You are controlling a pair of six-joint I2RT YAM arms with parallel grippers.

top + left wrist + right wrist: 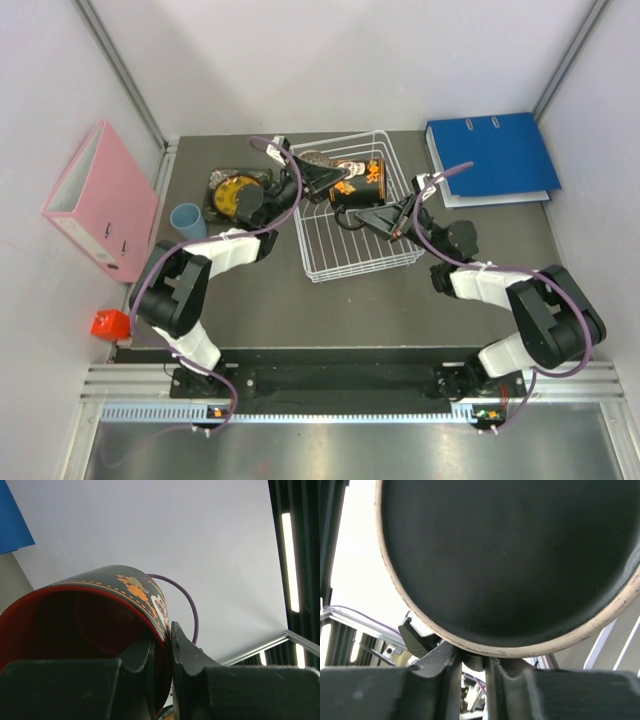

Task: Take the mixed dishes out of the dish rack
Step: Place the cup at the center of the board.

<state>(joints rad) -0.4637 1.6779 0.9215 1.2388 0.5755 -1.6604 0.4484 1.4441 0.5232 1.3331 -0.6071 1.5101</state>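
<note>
- Left gripper [167, 635] was clamped on the rim of the dark mug [100, 605], one finger inside and one outside.
- Seen from above, the mug lay on its side over the far end of the dish rack [330, 255].
- Right gripper [472, 663] sat nearly closed beneath a dark, beige-rimmed round surface; I could not tell if it gripped anything.
- Light-blue cup [186, 218] stood on the desk [260, 300], left of the rack.

Cropped at the wrists
The dark mug [100, 625] leaves the frame's left edge; its pale-rimmed base [510, 555] overflows the top.
</note>
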